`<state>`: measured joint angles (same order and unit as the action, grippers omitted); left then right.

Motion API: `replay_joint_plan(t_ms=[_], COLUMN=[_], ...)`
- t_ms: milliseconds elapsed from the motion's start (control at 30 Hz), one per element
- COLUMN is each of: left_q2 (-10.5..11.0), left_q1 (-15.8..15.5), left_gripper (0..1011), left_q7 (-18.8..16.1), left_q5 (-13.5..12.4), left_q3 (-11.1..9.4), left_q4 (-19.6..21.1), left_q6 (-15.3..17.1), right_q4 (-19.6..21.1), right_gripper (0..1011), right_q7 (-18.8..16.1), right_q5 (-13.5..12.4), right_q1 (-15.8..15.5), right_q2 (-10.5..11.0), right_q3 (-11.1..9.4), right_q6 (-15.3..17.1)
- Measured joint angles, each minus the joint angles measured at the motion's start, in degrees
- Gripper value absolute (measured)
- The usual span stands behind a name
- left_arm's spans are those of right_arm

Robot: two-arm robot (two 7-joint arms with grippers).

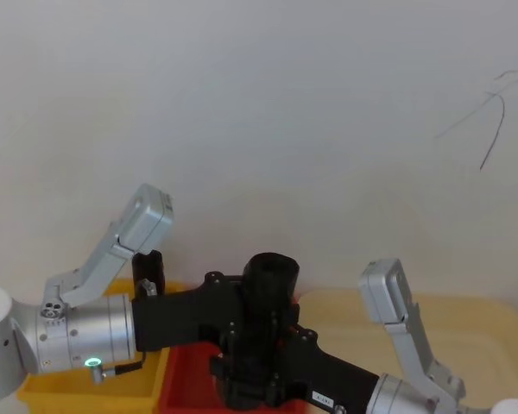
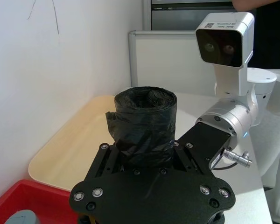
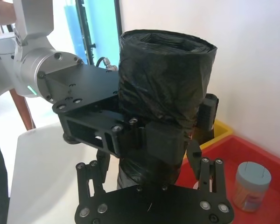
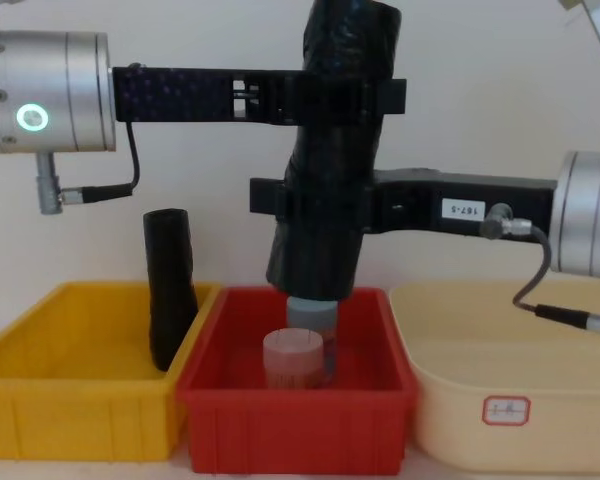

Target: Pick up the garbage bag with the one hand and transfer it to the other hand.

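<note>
Above the red bin, against a plain white wall, left gripper clamps the garbage bag, right gripper is open around it.

plain white wall, grey partition

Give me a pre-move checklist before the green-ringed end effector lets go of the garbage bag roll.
1. Left end effector clamped on garbage bag roll, upper part: ok.
2. Right end effector closed on the roll lower down: not yet.
3. The two grippers apart, not overlapping: ok.
4. Roll near upright, slightly tilted: ok.
5. Red bin below, holding two small containers, if the roll drops: ok.
6. Right grip firm enough alone: no, still open.
</note>
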<state>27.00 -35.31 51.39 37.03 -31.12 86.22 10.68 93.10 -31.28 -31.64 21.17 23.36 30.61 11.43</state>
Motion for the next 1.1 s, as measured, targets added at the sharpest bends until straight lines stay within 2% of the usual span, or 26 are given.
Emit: replay_joint_plan(t_ms=[200, 333, 433, 633, 700, 833, 867, 1067, 1100], left_q2=[0.0, 0.0, -0.1, -0.1, -0.1, -0.1, -0.1, -0.1, -0.1], left_q1=[0.0, 0.1, 0.1, 0.1, 0.1, 0.1, 0.1, 0.1, 0.1], left_gripper=[382, 383, 383, 382, 388, 463, 517, 667, 721], left_q7=[-0.5, -0.7, -0.8, -0.9, -1.0, -1.0, -1.0, -1.0, -1.0], left_q5=[0.3, 0.5, 0.6, 0.7, 0.7, 0.8, 0.8, 0.8, 0.8], left_q3=[-0.2, -0.3, -0.3, -0.4, -0.4, -0.5, -0.5, -0.5, -0.5], left_q4=[0.2, 0.3, 0.4, 0.5, 0.5, 0.5, 0.5, 0.6, 0.6], left_q6=[0.2, 0.3, 0.4, 0.4, 0.4, 0.5, 0.5, 0.5, 0.5], right_q4=[-0.7, -0.9, -1.1, -1.3, -1.3, -1.3, -1.3, -1.2, -1.1], right_gripper=[945, 818, 764, 553, 518, 518, 518, 518, 518], right_q7=[-0.1, -0.2, -0.3, -0.3, -0.3, -0.3, -0.3, -0.1, 0.1], right_q5=[-0.6, -0.9, -1.0, -1.2, -1.2, -1.3, -1.3, -1.5, -1.6], right_q1=[0.3, 0.4, 0.5, 0.6, 0.7, 0.7, 0.7, 0.5, 0.4], right_q2=[-0.3, -0.4, -0.5, -0.7, -0.7, -0.7, -0.7, -0.6, -0.5], right_q3=[0.1, 0.1, 0.1, 0.2, 0.2, 0.2, 0.2, 0.2, 0.1], right_q6=[-0.2, -0.3, -0.3, -0.4, -0.4, -0.4, -0.5, -0.8, -1.0])
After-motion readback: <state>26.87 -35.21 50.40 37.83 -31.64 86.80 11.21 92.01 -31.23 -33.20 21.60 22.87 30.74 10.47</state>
